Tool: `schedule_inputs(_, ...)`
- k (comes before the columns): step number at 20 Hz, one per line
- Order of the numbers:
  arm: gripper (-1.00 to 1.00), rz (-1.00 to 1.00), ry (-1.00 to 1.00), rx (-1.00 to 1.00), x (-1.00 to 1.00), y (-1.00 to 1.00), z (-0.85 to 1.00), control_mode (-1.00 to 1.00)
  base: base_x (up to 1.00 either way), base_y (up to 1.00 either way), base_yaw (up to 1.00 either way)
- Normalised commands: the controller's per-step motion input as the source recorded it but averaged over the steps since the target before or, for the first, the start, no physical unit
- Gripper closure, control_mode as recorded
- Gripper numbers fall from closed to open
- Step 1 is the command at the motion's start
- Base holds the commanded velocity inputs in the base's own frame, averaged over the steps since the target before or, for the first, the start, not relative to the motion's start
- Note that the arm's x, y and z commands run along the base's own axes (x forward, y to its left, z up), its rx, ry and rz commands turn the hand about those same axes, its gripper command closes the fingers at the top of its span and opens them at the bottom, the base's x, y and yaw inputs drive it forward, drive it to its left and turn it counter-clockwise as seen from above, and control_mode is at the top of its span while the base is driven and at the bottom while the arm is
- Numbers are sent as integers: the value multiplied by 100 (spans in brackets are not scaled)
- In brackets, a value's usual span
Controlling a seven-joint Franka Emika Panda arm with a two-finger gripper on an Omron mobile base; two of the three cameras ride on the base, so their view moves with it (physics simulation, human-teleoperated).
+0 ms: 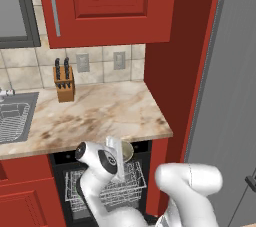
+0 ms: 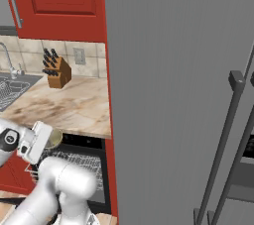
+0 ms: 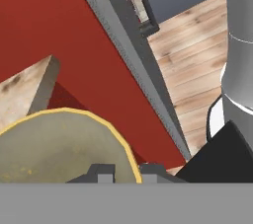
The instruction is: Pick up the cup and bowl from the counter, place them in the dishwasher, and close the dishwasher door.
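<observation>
1. The bowl is pinched by its rim in the nearly closed jaws, hanging just past the counter edge, above the dishwasher rack.
2. Risk, as I judge it: the thin rim grip could slip, or the bowl could knock the counter edge.
3. The bowl sits directly ahead of the jaws, rim between the fingertips.

Olive-tan bowl held tilted above open dishwasher's wire rack – counter just above
</observation>
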Motion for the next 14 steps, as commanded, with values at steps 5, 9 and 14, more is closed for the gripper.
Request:
schedule_inputs(5, 100, 2, 0, 0, -29, 13, -74, -100, 0, 0, 0)
schedule_inputs(9, 100, 0, 0, 0, -1, 17, -60, -100, 0, 0, 0)
schedule_inputs(14, 100, 0, 0, 0, 0, 30, -60, -100, 0, 0, 0)
